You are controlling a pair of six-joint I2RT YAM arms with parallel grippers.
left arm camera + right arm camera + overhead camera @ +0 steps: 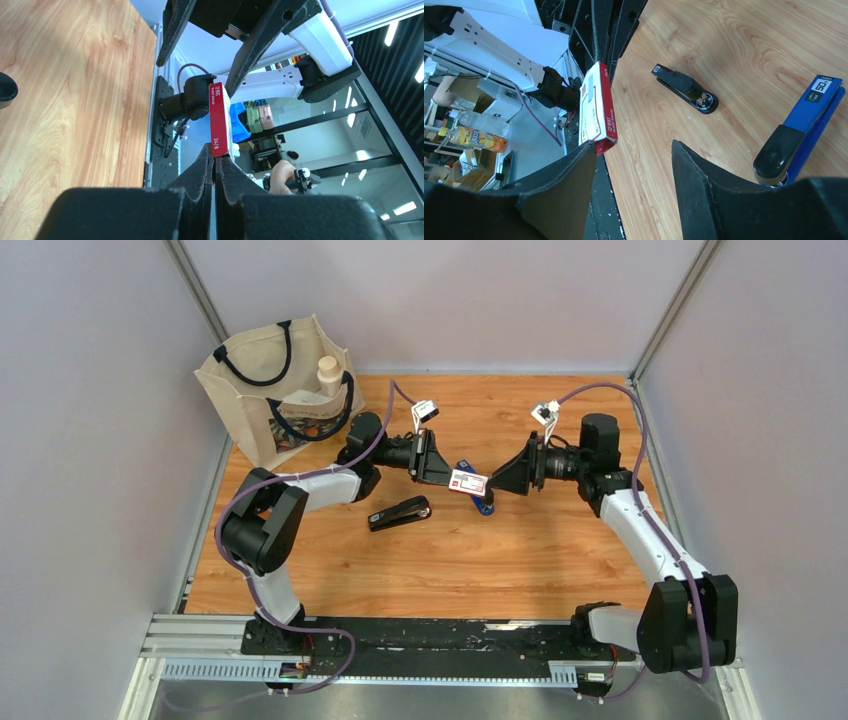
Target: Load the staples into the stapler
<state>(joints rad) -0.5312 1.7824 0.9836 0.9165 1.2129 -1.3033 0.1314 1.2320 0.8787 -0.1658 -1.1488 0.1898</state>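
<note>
Above the middle of the wooden table (560,560), the left gripper (446,478) is pinched tight on one end of the staples (468,482), holding the small box in the air between the two arms. In the left wrist view the black fingertips (206,159) meet on the box's lower corner, and its red edge reads "24/8" near the grip, with smaller white print higher up that is too fine to make out. From overhead the box's white face shows a red block and dark lettering, not legible at this size. The right gripper (490,483) faces the box from the opposite side with its jaws spread apart and nothing between them; in the right wrist view one finger (569,187) sits just beside the box's free end, though contact cannot be confirmed. The stapler (801,130) lies on the table just under the two grippers, blue with a black end and a dark label reading "50". The black stapler (399,513) lies near the left arm's forearm. A cream tote bag (275,390) with dark handles stands at the far left corner, a pale bottle (329,375) sticking out of it.
</note>
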